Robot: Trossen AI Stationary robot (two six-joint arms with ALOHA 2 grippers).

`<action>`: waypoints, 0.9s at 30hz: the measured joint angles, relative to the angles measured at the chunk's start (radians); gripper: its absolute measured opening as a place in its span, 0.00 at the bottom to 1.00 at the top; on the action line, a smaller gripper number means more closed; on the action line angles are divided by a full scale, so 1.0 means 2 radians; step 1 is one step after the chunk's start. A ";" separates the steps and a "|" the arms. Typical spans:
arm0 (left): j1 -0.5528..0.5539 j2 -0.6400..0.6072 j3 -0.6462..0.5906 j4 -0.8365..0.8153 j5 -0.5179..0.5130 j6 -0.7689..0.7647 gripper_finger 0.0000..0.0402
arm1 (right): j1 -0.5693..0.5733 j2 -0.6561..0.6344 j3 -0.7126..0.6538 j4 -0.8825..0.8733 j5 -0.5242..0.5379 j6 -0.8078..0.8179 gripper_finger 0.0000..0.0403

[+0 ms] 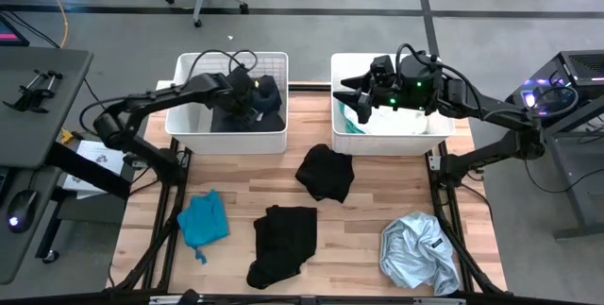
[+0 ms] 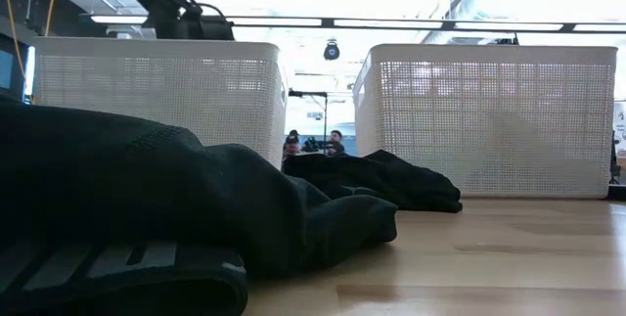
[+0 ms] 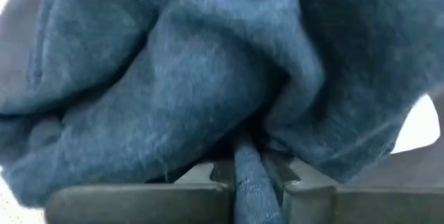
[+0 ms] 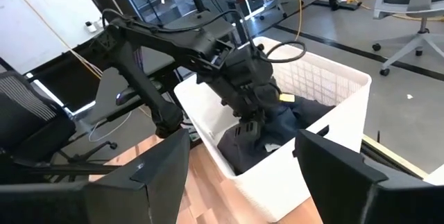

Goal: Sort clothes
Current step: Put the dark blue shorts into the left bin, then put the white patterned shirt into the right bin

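Left gripper (image 1: 247, 91): upper centre-left of the high view, down inside the left basket (image 1: 189, 127); fingers pinched on a fold of navy garment (image 3: 208, 85), cloth filling the left wrist view.
Right gripper (image 1: 354, 97): over the right basket (image 1: 436, 126), upper centre-right of the high view; fingers (image 4: 149, 172) spread wide apart, nothing between them.
Right basket contents: white and teal cloth (image 1: 351, 124) at its left edge.
Table (image 1: 368, 201): black garment (image 1: 326, 173) centre, just below the baskets; second black garment (image 1: 283, 241) lower centre; teal garment (image 1: 203, 220) lower left; pale grey-blue garment (image 1: 415, 248) lower right.
Low view: black garment (image 2: 147, 199) fills the left foreground.
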 joint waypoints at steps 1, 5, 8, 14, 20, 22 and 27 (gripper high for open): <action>0.000 0.002 0.000 0.000 0.003 0.000 0.07 | 0.000 0.000 0.000 0.000 0.000 0.002 0.62; 0.000 0.000 0.000 0.001 0.027 0.004 0.18 | 0.000 0.000 0.000 -0.005 0.000 0.007 0.62; 0.000 -0.011 0.000 0.000 0.039 0.004 0.29 | 0.000 0.000 0.000 -0.012 0.000 0.010 0.62; 0.000 -0.051 -0.001 -0.003 0.069 -0.002 0.47 | 0.000 0.001 0.000 -0.027 0.000 0.018 0.62; 0.000 -0.113 -0.001 -0.007 0.104 -0.017 0.55 | 0.004 0.005 0.000 -0.035 0.000 0.020 0.62; -0.001 -0.136 -0.001 -0.007 0.114 -0.024 0.55 | 0.008 0.006 0.000 -0.049 0.000 0.020 0.62; -0.014 -0.184 -0.001 0.012 0.113 -0.039 0.55 | 0.027 0.010 0.000 -0.095 0.000 0.035 0.62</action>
